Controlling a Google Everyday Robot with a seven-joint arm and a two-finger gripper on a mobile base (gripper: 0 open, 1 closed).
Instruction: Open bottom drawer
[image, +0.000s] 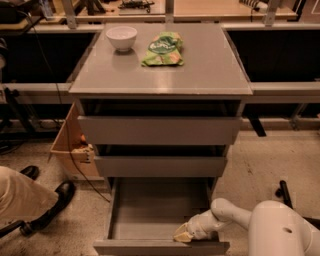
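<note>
Camera view puts a white bowl (122, 36) at 11 o'clock and a green snack bag (163, 49) at 12 on the cabinet top (205, 70). You have a cardboard box (67, 146) at 9 o'clock beside the cabinet and a black shoe (54, 206) at 8 on the floor. The 2 upper drawers, top drawer (160, 131) and middle drawer (160, 166), each show a dark gap above. The bottom drawer (145, 212) at 6 o'clock is pulled well out, showing its grey tray floor. The gripper (182, 234) sits at the tray's 5 o'clock corner, against the front panel; it is closed.
</note>
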